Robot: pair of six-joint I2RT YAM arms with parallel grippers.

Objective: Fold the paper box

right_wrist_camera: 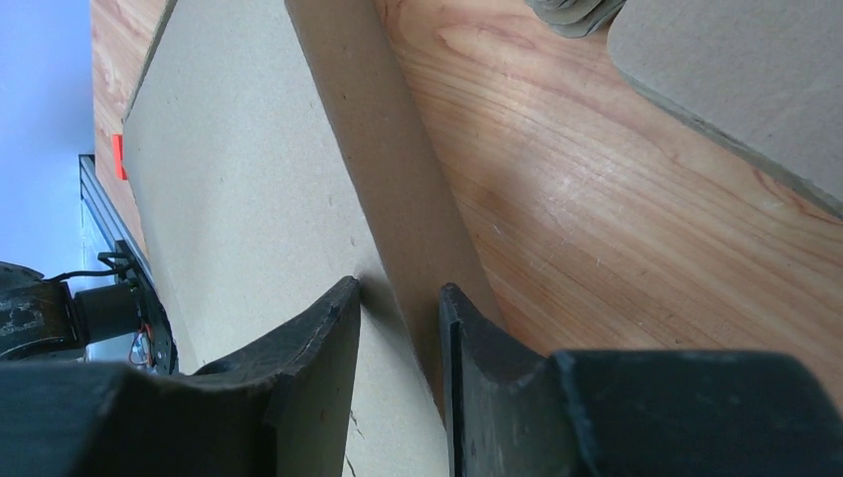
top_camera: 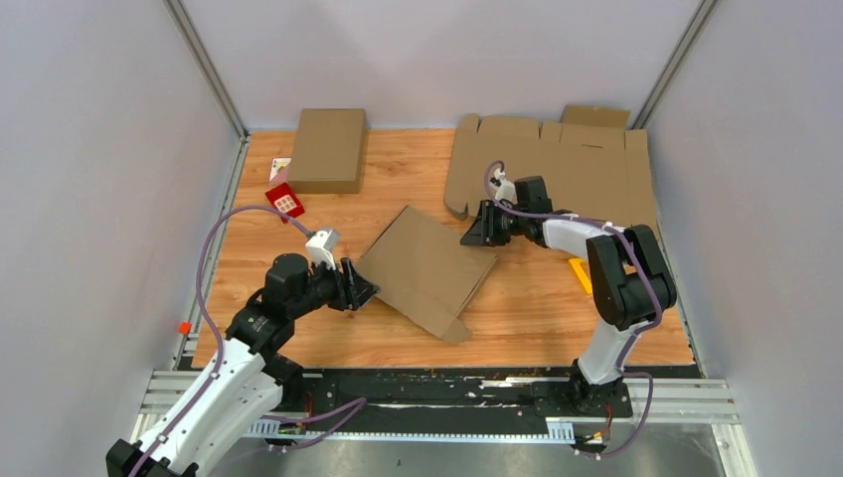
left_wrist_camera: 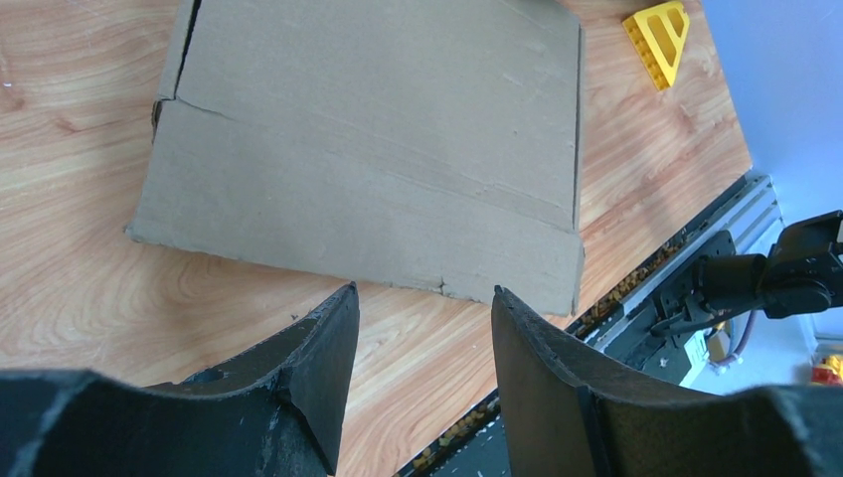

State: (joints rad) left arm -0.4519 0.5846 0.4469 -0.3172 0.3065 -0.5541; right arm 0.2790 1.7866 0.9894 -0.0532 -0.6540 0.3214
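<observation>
I can read no words or numbers through my cameras: the paper box [top_camera: 427, 266] is plain brown, and the red card [top_camera: 285, 202] at its ten o'clock shows only white squares.

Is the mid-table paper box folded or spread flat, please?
Partly folded: the paper box forms a compact rectangle with a side wall.

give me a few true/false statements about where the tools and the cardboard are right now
1. The left tool grips the plain brown cardboard paper box. False: its jaws stand open at the box's near edge, not closed on it.
2. The right tool has a raised wall of that box between its jaws. True.
3. The yellow plastic block lies on top of the box. False: it lies on the wooden table, apart from the box.
4. A finished, folded brown cardboard box sits at the table's far left. True.
</observation>
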